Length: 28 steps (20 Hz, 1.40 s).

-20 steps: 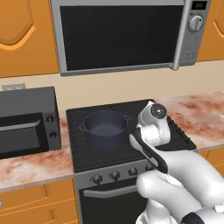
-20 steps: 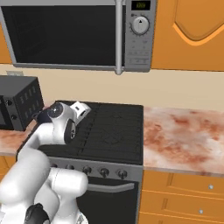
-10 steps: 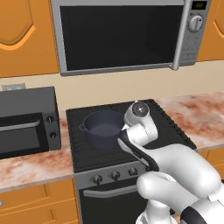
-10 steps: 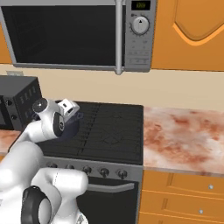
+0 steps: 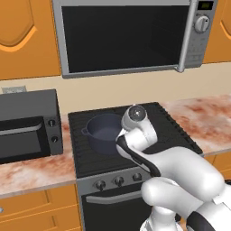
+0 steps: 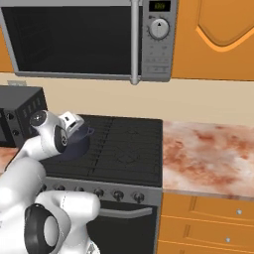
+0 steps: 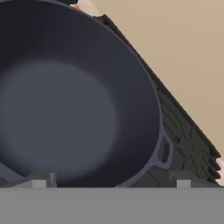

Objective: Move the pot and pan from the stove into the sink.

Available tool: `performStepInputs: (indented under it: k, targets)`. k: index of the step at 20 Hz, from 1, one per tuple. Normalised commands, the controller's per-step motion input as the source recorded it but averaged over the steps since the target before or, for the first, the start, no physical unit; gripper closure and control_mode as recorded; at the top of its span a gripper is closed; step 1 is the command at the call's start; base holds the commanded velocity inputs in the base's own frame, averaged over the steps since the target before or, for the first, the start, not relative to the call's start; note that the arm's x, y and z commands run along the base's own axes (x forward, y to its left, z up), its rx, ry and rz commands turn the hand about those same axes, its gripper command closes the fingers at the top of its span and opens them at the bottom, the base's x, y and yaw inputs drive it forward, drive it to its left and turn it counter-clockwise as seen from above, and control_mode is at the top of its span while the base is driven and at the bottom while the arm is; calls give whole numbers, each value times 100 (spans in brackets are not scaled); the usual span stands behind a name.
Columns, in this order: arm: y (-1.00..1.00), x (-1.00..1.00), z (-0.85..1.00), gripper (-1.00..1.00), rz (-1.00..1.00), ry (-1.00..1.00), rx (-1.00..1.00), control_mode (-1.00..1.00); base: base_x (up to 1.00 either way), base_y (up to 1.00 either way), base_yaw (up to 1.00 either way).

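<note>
Relative to one second earlier, the white arm's wrist has swung leftward across the black gas stove (image 5: pixel 176 131), from beside the deep, round, dark navy-grey pot (image 5: pixel 101 133) to a position directly over its right rim; the pot and the surrounding kitchen are unchanged. In the left base view the pot sits on the dark grate at the left half of the cooktop, with one small loop handle projecting at 9 o'clock. In the right base view the pot (image 6: pixel 79 144) is partly hidden behind the wrist, its other loop handle showing at 3 o'clock. In the hand view the two-finger gripper (image 7: pixel 111 183) looks straight down into the pot's bare interior (image 7: pixel 65 109); its jaws stand wide apart, one finger tip (image 7: pixel 41 178) inside the pot's wall and the other (image 7: pixel 183 180) outside it over the grate, straddling the rim near the loop handle at 4 o'clock. Nothing is held. A small black toaster oven (image 5: pixel 27 128) stands on the mottled reddish stone counter (image 5: pixel 203 119) at 9 o'clock of the stove, and a steel-framed microwave (image 5: pixel 126 36) hangs above it at 12 o'clock.
</note>
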Motion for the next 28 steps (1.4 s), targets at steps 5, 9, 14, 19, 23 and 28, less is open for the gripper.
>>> performStepInputs:
  k: [5, 9, 14, 19, 23, 28]
  targets:
    - [29, 0, 0, -100, 0, 0, 2, -100, 0, 0, 0]
    - [16, 0, 0, -100, 0, 0, 0, -100, 0, 0, 0]
    - [11, -2, -10, -100, 6, 3, 0, -100, 0, 0, 0]
    - [-1, -2, -9, -100, 17, 8, 0, -100, 0, 0, 0]
    - [0, -1, -5, -100, 15, 7, 0, -100, 0, 0, 0]
    - [0, 0, 0, -100, 0, 0, 0, -100, 0, 0, 0]
